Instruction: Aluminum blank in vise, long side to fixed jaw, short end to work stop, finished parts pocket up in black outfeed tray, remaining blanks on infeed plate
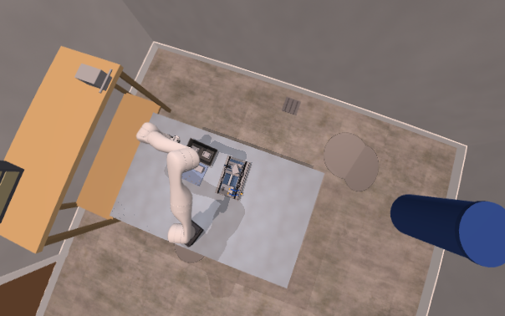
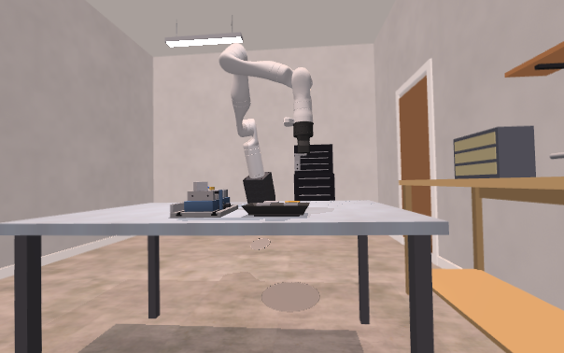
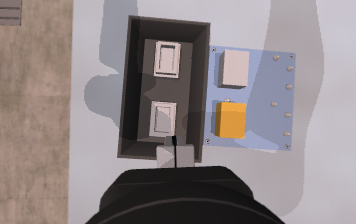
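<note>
My gripper (image 3: 174, 146) (image 2: 297, 164) is shut and empty, high above the table. In the wrist view its tips overlap the near end of the black outfeed tray (image 3: 206, 95) (image 2: 275, 211). Two finished parts (image 3: 167, 59) (image 3: 163, 119) lie in the tray, pockets up. On the blue infeed plate (image 3: 260, 135) (image 1: 194, 179), a gray blank (image 3: 234, 68) and a yellow brass blank (image 3: 231, 120) lie on the side near the tray; a pin shows between them. The vise (image 1: 230, 180) (image 2: 201, 205) has a gray block (image 1: 235, 168) (image 2: 201, 186) high on it; its exact seating is unclear.
The infeed plate lies close beside the tray, with several short pins (image 3: 273, 104) toward its far side. The vise stands on the other side of the tray. The arm's black base (image 2: 260, 188) is at the table's edge. A wooden shelf unit (image 1: 63, 138) stands beside the table (image 1: 267, 209).
</note>
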{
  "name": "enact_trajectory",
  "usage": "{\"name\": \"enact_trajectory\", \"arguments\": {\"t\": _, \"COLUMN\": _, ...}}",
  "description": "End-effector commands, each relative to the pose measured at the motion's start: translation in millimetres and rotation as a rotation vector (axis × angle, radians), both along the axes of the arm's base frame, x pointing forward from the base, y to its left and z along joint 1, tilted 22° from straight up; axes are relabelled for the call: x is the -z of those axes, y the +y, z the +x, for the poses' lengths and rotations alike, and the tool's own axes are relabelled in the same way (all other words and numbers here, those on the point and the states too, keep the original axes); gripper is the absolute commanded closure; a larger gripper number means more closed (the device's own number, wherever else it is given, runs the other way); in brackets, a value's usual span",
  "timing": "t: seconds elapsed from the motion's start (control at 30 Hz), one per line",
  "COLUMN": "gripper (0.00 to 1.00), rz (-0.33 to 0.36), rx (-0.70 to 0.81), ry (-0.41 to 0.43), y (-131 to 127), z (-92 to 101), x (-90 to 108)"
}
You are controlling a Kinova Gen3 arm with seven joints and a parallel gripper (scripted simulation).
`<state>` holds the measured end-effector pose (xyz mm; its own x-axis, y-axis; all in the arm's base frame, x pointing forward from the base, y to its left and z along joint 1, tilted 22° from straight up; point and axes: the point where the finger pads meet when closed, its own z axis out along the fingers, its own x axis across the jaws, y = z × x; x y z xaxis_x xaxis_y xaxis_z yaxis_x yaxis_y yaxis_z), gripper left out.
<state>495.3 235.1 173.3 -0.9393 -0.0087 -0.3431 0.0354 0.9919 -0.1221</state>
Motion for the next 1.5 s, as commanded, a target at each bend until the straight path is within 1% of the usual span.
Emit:
{"name": "enact_trajectory", "arguments": {"t": 0.0, "gripper": 1.00, "rz": 0.003, "rx": 0.000, "ry": -0.008, "y": 1.6, "z": -0.2, "x": -8.2}}
{"name": "enact_trajectory", "arguments": {"t": 0.2, "gripper": 1.00, "rz": 0.003, "rx": 0.000, "ry": -0.008, "y": 2.4, "z": -2.5, "x": -14.0}}
{"name": "enact_trajectory", "arguments": {"t": 0.53, "gripper": 1.00, "rz": 0.003, "rx": -0.001, "ry": -0.008, "y": 2.1, "z": -2.8, "x": -15.2}}
{"name": "enact_trajectory", "arguments": {"t": 0.67, "gripper": 1.00, "rz": 0.005, "rx": -0.003, "ry": -0.005, "y": -7.3, "z": -1.2, "x": -16.2}}
{"name": "enact_trajectory", "arguments": {"t": 0.77, "gripper": 1.00, "rz": 0.009, "rx": -0.006, "ry": 0.000, "y": -26.5, "z": 1.5, "x": -18.3}}
{"name": "enact_trajectory", "arguments": {"t": 0.87, "gripper": 1.00, "rz": 0.013, "rx": -0.011, "ry": 0.006, "y": -55.5, "z": 3.9, "x": -21.1}}
{"name": "enact_trajectory", "arguments": {"t": 0.9, "gripper": 1.00, "rz": 0.014, "rx": -0.012, "ry": 0.007, "y": -61.5, "z": 4.1, "x": -21.7}}
{"name": "enact_trajectory", "arguments": {"t": 0.97, "gripper": 1.00, "rz": 0.014, "rx": -0.012, "ry": 0.007, "y": -61.5, "z": 4.1, "x": -21.7}}
{"name": "enact_trajectory", "arguments": {"t": 1.03, "gripper": 1.00, "rz": 0.018, "rx": -0.015, "ry": 0.010, "y": -87.5, "z": 4.3, "x": -24.1}}
{"name": "enact_trajectory", "arguments": {"t": 1.1, "gripper": 1.00, "rz": 0.019, "rx": -0.017, "ry": 0.011, "y": -100.0, "z": 3.8, "x": -25.1}}
{"name": "enact_trajectory", "arguments": {"t": 1.3, "gripper": 1.00, "rz": 0.023, "rx": -0.019, "ry": 0.012, "y": -144.5, "z": -0.8, "x": -28.5}}
{"name": "enact_trajectory", "arguments": {"t": 1.47, "gripper": 1.00, "rz": 0.023, "rx": -0.019, "ry": 0.010, "y": -181.7, "z": -8.2, "x": -30.7}}
